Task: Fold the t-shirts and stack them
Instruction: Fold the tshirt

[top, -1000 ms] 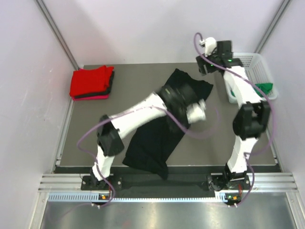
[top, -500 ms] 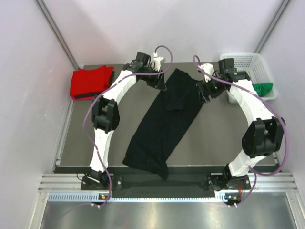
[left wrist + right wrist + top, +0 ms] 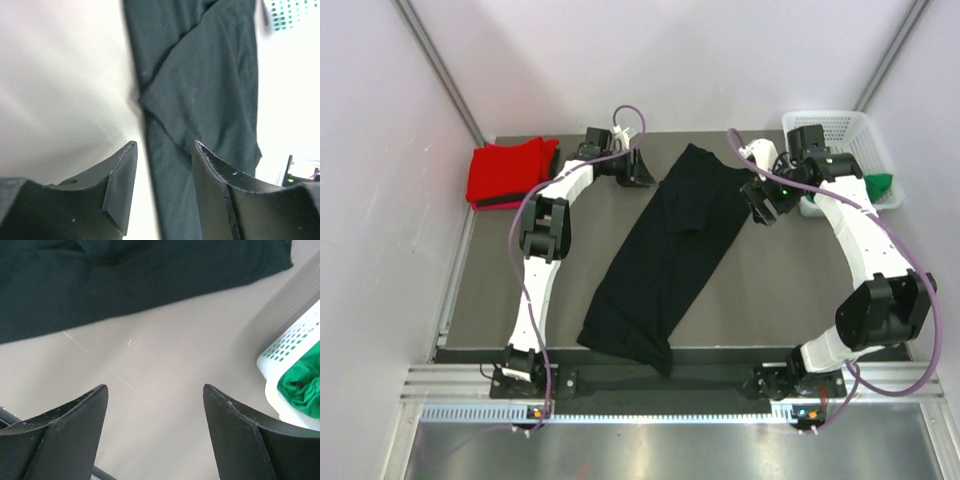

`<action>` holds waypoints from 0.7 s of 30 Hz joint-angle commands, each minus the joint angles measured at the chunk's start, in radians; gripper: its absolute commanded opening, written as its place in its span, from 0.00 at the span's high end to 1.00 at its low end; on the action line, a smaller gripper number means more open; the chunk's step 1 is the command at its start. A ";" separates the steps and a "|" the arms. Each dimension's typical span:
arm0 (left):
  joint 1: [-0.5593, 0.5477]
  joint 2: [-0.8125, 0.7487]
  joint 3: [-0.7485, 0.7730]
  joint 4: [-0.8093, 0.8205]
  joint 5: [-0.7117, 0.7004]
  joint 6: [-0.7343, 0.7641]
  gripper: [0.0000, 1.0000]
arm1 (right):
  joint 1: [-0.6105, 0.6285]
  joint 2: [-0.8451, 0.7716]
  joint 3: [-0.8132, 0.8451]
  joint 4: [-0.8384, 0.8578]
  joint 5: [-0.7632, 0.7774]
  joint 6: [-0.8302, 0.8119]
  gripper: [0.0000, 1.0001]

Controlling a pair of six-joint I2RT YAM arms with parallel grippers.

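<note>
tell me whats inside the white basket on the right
A bunched green t-shirt lies in the white mesh basket, toward its near end. The right arm covers part of the basket's left side, and anything beneath the shirt cannot be seen.

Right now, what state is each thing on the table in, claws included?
Black shirt: laid out long, partly folded, near end over the table edge.
Red shirt: folded, far left corner.
Basket: upright, far right corner.
Green shirt: crumpled in the basket.
Left claw: open, empty.
Right claw: open, empty.
</note>
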 commanded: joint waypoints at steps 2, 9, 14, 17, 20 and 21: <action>-0.021 0.041 0.059 0.145 0.086 -0.080 0.49 | -0.006 -0.025 -0.015 -0.037 0.054 -0.034 0.22; -0.045 0.122 0.102 0.154 0.060 -0.079 0.49 | -0.012 -0.014 -0.018 -0.037 0.072 -0.046 0.22; -0.058 0.149 0.113 0.154 0.040 -0.074 0.54 | -0.020 -0.006 -0.024 -0.029 0.075 -0.046 0.22; -0.061 0.161 0.121 0.159 0.019 -0.074 0.64 | -0.018 -0.008 -0.027 -0.023 0.075 -0.045 0.22; -0.058 0.172 0.133 0.160 -0.032 -0.082 1.00 | -0.023 -0.005 -0.033 -0.022 0.077 -0.043 0.21; -0.055 0.173 0.136 0.157 -0.050 -0.091 1.00 | -0.023 0.000 -0.033 -0.022 0.077 -0.042 0.21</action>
